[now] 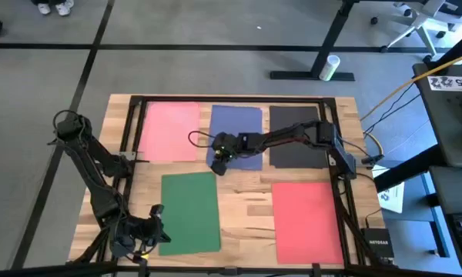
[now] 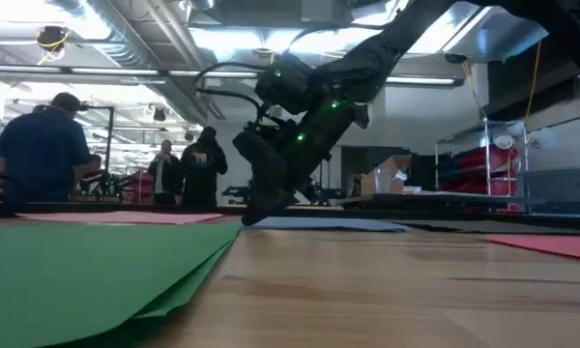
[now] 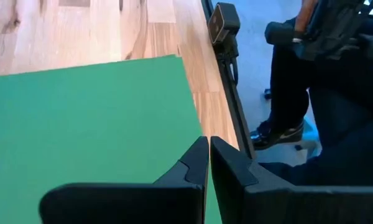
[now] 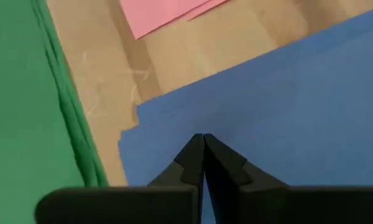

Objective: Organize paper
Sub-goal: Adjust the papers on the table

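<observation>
Five plain flat patches of construction paper, no print on any: a pale pink sheet stack (image 1: 170, 131), a dusty blue sheet stack (image 1: 242, 123), a matte black sheet stack (image 1: 293, 158), a deep green sheet stack (image 1: 189, 211) and a coral-red sheet stack (image 1: 306, 221). They sit on a light wooden bench (image 1: 242, 208) with streaky tan grain and a thin black frame. Both arms are dark, near-black, the right tool (image 1: 217, 165) showing tiny green lights.

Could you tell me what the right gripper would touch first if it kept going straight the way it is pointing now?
Most likely the blue paper: the right gripper, fingers shut, points down at its near corner, seemingly almost touching, though the exact gap is unclear.
</observation>
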`<action>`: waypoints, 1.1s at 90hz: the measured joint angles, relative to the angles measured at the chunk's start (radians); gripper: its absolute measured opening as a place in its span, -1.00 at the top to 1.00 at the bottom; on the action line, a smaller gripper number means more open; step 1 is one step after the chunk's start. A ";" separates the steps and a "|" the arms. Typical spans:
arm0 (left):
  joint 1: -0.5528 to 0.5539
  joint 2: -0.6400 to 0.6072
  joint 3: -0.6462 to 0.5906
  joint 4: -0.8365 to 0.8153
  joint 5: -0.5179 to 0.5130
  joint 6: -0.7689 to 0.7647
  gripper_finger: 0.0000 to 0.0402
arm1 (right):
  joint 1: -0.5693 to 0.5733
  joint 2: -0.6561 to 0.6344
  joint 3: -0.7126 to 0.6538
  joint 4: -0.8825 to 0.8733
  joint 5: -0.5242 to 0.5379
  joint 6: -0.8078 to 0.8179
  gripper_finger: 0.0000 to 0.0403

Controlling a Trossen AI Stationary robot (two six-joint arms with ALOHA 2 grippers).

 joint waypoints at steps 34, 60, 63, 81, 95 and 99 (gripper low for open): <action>0.000 0.000 0.000 0.000 0.000 -0.004 1.00 | -0.001 0.000 -0.002 -0.001 -0.020 -0.018 1.00; 0.000 -0.001 0.000 0.003 0.000 -0.002 1.00 | 0.029 -0.038 -0.009 -0.034 0.018 -0.081 1.00; 0.000 -0.004 0.000 0.002 0.000 -0.003 1.00 | 0.035 -0.048 -0.010 -0.045 0.027 -0.094 1.00; 0.000 -0.046 0.000 0.004 0.000 0.000 1.00 | 0.072 -0.133 -0.007 -0.088 0.063 -0.131 1.00; 0.000 -0.072 0.000 0.008 0.000 0.021 1.00 | 0.088 -0.162 -0.008 -0.118 0.089 -0.151 1.00; 0.000 -0.077 0.000 0.007 -0.001 0.023 1.00 | 0.093 -0.174 -0.008 -0.135 0.090 -0.152 1.00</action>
